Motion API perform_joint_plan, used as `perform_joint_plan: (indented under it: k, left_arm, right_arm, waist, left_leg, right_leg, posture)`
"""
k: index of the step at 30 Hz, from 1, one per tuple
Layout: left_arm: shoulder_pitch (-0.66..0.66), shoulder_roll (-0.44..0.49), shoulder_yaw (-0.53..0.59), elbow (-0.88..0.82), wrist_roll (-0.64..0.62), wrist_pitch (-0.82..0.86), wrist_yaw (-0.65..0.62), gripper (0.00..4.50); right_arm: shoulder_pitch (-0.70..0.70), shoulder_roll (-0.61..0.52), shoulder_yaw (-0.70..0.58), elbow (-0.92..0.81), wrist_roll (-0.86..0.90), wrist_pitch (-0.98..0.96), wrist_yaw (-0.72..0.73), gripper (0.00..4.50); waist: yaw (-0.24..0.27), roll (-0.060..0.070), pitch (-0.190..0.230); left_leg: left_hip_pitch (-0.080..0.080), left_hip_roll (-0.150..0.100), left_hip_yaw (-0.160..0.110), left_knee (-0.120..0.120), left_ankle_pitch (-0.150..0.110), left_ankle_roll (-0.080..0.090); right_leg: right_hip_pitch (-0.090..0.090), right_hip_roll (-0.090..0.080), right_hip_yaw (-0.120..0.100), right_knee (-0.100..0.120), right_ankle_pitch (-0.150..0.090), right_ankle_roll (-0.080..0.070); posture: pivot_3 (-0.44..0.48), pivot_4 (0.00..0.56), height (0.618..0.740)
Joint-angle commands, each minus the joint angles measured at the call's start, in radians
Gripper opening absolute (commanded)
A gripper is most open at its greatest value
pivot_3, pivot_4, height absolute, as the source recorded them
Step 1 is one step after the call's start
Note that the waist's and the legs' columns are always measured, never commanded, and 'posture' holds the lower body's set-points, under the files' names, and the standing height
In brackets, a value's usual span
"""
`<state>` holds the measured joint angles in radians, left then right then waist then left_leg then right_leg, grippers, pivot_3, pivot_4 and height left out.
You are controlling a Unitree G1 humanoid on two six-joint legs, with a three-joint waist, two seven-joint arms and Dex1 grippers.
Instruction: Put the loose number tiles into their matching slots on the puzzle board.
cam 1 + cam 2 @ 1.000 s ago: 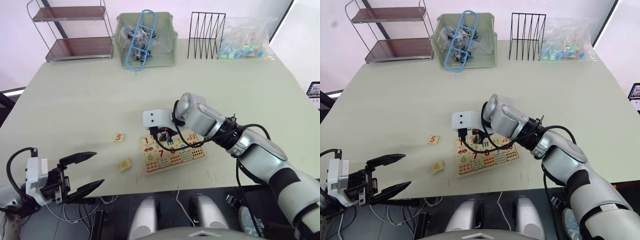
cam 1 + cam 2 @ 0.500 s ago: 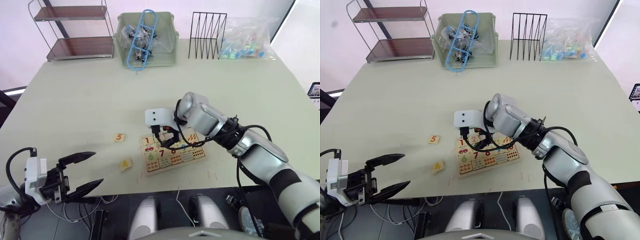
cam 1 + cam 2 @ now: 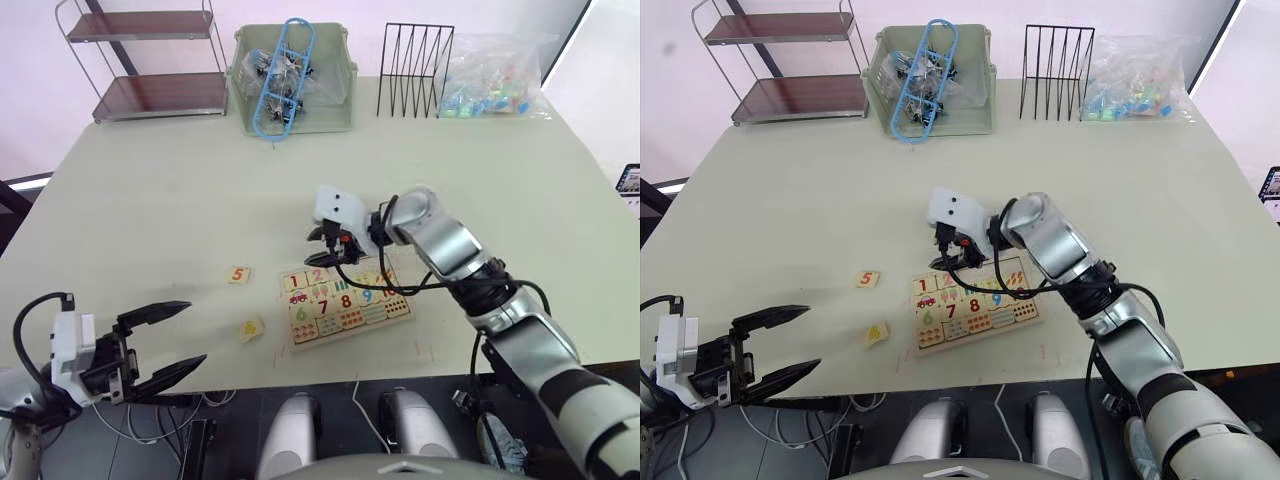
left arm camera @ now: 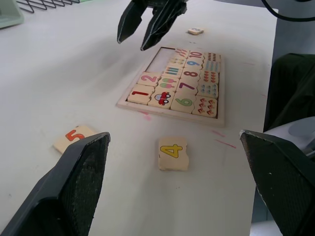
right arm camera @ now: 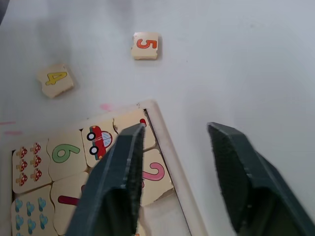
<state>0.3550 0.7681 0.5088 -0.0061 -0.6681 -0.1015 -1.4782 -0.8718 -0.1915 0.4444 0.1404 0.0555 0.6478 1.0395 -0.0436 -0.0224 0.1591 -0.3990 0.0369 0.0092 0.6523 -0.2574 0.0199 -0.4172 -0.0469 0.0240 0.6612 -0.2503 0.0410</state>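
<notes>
Right end effector (image 3: pixel 952 247): it hangs just above the far edge of the puzzle board (image 3: pixel 345 305). Its two black fingers are spread apart and hold nothing.

Left end effector (image 3: pixel 160 342): it waits low at the near left edge of the surface (image 3: pixel 150 200), well apart from the board. Its fingers are spread wide and hold nothing.

Puzzle board: it lies flat near the front of the surface, a bit turned. The red 1 and the pink-orange 2 already sit in the top row. Beside them is a bare strip of slots (image 4: pixel 162 57) with room for more tiles.

Tile 5 (image 3: pixel 238 274): it lies flat on the surface, to the left of the board and apart from it, number side up.

Tile 4 (image 3: pixel 250 328): it lies flat near the board's near left corner, not touching it, number side up.

Another small tile (image 4: pixel 195 31): it lies to the right of the board. I cannot read its number.

Why like this: both loose tiles lie face up on the robot's left, so the left arm looks well placed to reach them. The right fingers are spread, I think, because their last job is done.

Next: I think the 4 or the 5 must be picked up and put in the bare strip.

Watch out: the tiles are thin and flat, so they may slip when pinched.
</notes>
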Motion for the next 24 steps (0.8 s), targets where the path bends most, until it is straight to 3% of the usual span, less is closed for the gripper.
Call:
perform_joint_plan:
  k: [1, 2, 3, 12, 24]
  left_arm:
    - [-0.001, 0.003, 0.022, -0.003, -0.001, -0.011, -0.006, 4.5]
    - [-0.003, 0.004, 0.021, -0.002, 0.0, -0.01, -0.007, 4.5]
    - [-0.007, 0.005, 0.019, 0.0, 0.001, -0.009, -0.007, 4.5]
    - [-0.022, 0.008, 0.017, 0.013, 0.007, -0.009, -0.02, 4.5]
    - [-0.024, 0.004, 0.014, 0.0, 0.015, -0.006, -0.007, 4.5]
  right_arm:
    - [0.051, 0.002, -0.051, -0.042, 0.031, -0.125, -0.027, 0.75]
    - [0.069, 0.005, -0.06, -0.039, 0.037, -0.145, -0.034, 0.18]
    - [0.083, 0.007, -0.064, -0.035, 0.04, -0.161, -0.04, 0.08]
    - [0.192, -0.002, -0.027, 0.038, 0.008, -0.341, -0.057, 0.08]
    - [0.251, -0.008, 0.023, 0.087, -0.033, -0.353, -0.047, 0.08]
  waist:
    - [0.001, 0.0, 0.0]
    - [0.001, 0.0, 0.0]
    - [0.001, 0.0, 0.0]
    - [0.001, 0.0, 0.0]
    - [0.002, 0.0, 0.0]
  left_leg:
    - [0.0, 0.0, 0.0, 0.0, 0.0, 0.0]
    - [0.0, 0.0, -0.001, 0.0, 0.0, 0.0]
    - [0.0, 0.0, -0.001, 0.0, 0.0, 0.0]
    - [0.0, 0.0, 0.0, 0.0, 0.0, 0.0]
    - [0.0, 0.0, 0.0, 0.0, 0.0, 0.0]
  right_leg:
    - [0.0, 0.0, 0.0, 0.0, 0.0, 0.0]
    - [0.0, 0.0, -0.001, 0.0, 0.0, 0.0]
    - [0.0, 0.0, -0.001, 0.0, 0.0, 0.0]
    - [0.0, 0.0, -0.001, 0.0, 0.0, 0.0]
    - [0.001, 0.0, 0.0, 0.0, 0.0, 0.0]
  posture:
    - [0.0, 0.15, 0.74]
    - [0.0, 0.15, 0.74]
    - [0.0, 0.15, 0.74]
    - [0.0, 0.15, 0.74]
    - [0.0, 0.15, 0.74]
